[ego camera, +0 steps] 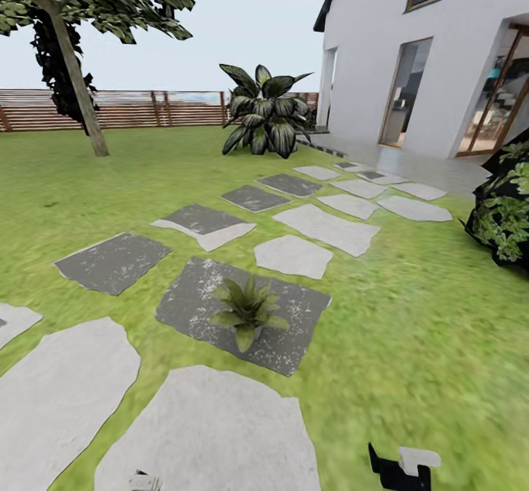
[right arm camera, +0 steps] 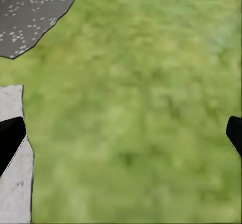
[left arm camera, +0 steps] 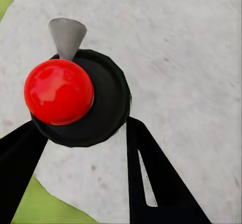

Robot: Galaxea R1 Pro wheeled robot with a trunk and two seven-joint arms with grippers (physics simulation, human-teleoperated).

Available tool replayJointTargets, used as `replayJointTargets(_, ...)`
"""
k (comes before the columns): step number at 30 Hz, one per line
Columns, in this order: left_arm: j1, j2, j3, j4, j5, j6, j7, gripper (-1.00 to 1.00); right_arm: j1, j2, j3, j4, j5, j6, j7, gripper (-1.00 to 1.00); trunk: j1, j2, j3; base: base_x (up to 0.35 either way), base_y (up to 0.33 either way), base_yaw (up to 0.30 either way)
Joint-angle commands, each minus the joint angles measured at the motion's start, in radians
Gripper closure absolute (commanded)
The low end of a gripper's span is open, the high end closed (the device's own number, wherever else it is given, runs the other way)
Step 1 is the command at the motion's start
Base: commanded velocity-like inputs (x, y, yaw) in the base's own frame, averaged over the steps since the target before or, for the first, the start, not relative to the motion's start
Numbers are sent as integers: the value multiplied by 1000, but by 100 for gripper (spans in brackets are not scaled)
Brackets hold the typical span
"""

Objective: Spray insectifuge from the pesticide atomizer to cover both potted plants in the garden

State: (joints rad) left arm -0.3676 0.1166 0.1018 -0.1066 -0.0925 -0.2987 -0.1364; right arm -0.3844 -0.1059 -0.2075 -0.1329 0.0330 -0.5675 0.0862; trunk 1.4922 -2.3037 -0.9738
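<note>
Lower centre of the head view: potted plant point(ego camera: 246, 309) on a dark slab point(ego camera: 192, 307) | left gripper point(left arm camera: 83, 148) clamped on the red-knobbed pesticide atomizer | right gripper point(right arm camera: 121, 133) jaws apart over lawn point(right arm camera: 141, 108) — empty.

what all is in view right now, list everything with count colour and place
potted plant: one, speckled green, on a dark grey slab ahead
stepping slabs: many, pale and dark grey, across the lawn toward the house
broad-leaved bush: one, dark green, by the house corner
tree: one, far left by the fence
fence: brown slats, back edge
house: white, right
shrub: dark, right edge
pesticide atomizer with red ball: over a pale slab, between left claw fingers
right claw: black, open over grass
</note>
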Motion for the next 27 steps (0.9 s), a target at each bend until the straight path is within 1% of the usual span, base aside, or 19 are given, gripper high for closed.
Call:
replayJointTargets(1,-1,0,9,1,-10,-3,-2,100,-1,0,-9,1,3,-3,8,-100,0,0,-1,339,0,-17)
replayJointTargets(5,-1,0,9,1,-10,-3,-2,100,-1,-1,-9,2,6,-3,8,-100,0,0,-1,339,0,-3)
replayJointTargets(10,-1,0,9,1,-10,-3,-2,100,-1,-1,-9,1,24,-3,7,-100,0,0,-1,339,0,0)
replayJointTargets(18,-1,0,9,1,-10,-3,-3,100,-1,0,-9,1,25,-3,7,-100,0,0,-1,339,0,-4)
replayJointTargets(20,-1,0,8,1,-15,-3,-4,100,-1,0,-9,2,25,-3,6,-100,0,0,-1,317,0,-64)
replayJointTargets(25,-1,3,-1,-1,-23,-1,-14,100,-1,-1,-9,1,24,-3,5,-100,0,0,-1,95,0,-19)
replayJointTargets(27,-1,3,-14,-10,-40,2,-19,100,-1,0,-8,-1,25,-2,5,-100,0,0,-1,12,0,-2)
